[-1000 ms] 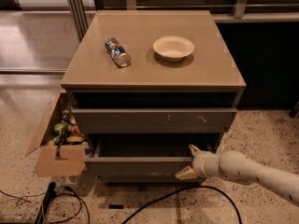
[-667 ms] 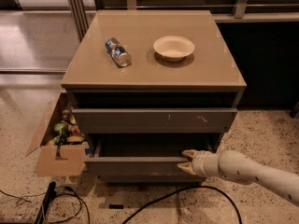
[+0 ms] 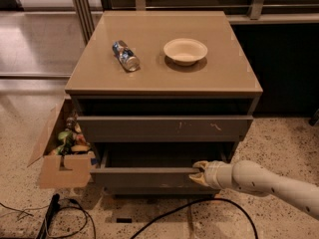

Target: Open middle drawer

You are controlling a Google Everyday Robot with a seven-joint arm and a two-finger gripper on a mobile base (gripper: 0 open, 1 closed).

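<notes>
The middle drawer (image 3: pixel 144 177) is a plain grey-brown front, pulled part way out of the cabinet (image 3: pixel 164 78), with a dark gap behind its top edge. My gripper (image 3: pixel 197 173) comes in from the lower right on a cream arm. It sits at the right end of the drawer front's top edge, with one finger above the edge and one on the front face. Above it is the taller front with red and white scuffs (image 3: pixel 164 128), closed or nearly so.
On the cabinet top lie a crushed can (image 3: pixel 125 56) and a cream bowl (image 3: pixel 185 50). An open cardboard box of items (image 3: pixel 64 156) stands against the cabinet's left side. Black cables (image 3: pixel 75 215) run across the speckled floor in front.
The gripper's fingers have drawn closer together on the drawer's top edge and shifted slightly left. The drawer stays about as far out as before.
</notes>
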